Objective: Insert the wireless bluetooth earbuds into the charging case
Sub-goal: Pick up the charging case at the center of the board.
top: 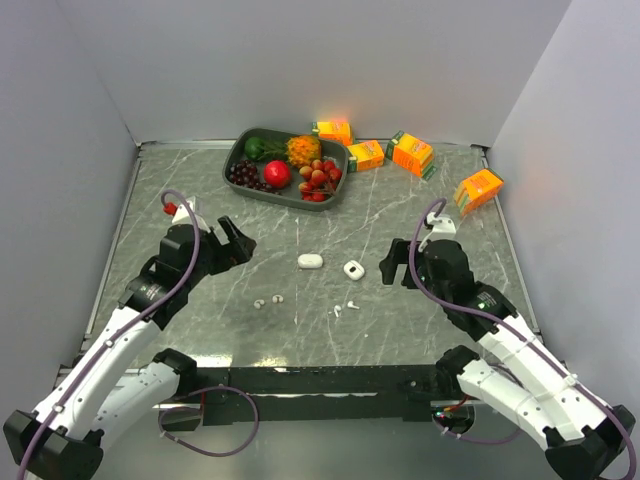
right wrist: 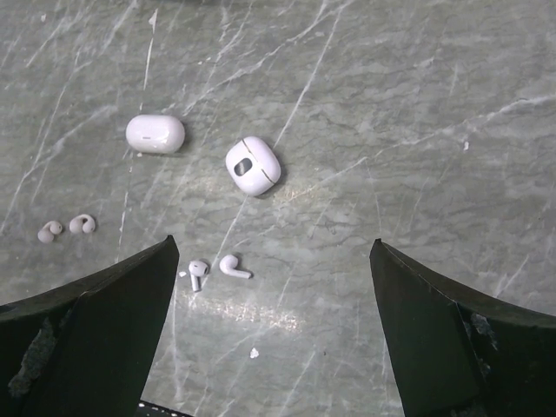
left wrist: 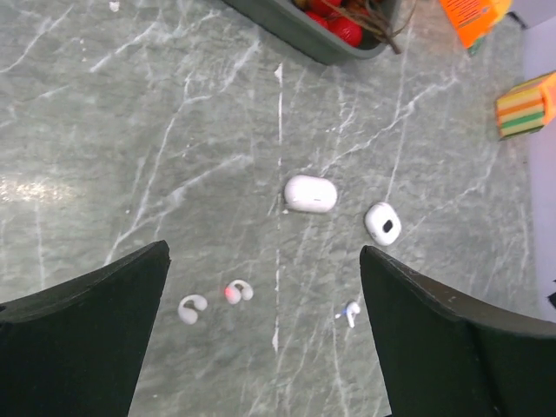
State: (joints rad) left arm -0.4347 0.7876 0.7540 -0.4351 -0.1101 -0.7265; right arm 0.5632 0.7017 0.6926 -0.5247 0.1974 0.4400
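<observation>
From above, your left gripper (top: 236, 247) and right gripper (top: 400, 266) both stand spread and empty over the surface (top: 200, 200). Between them the oblong charging case (top: 310, 261) lies with its long axis left-right, the rounder charging case (top: 354, 269) just right of it.

Left wrist: two bean earbuds (left wrist: 192, 307) lie side by side, nearer than the cases.

Right wrist: of the stemmed earbuds (right wrist: 197, 273), one stem points near, the other right.

Bare surface (top: 330, 225) rings the earbuds (right wrist: 230, 266) and both cases (right wrist: 155, 133); tray (top: 233, 158) and cartons (top: 412, 153) stand well behind, seemingly clear of approach.
</observation>
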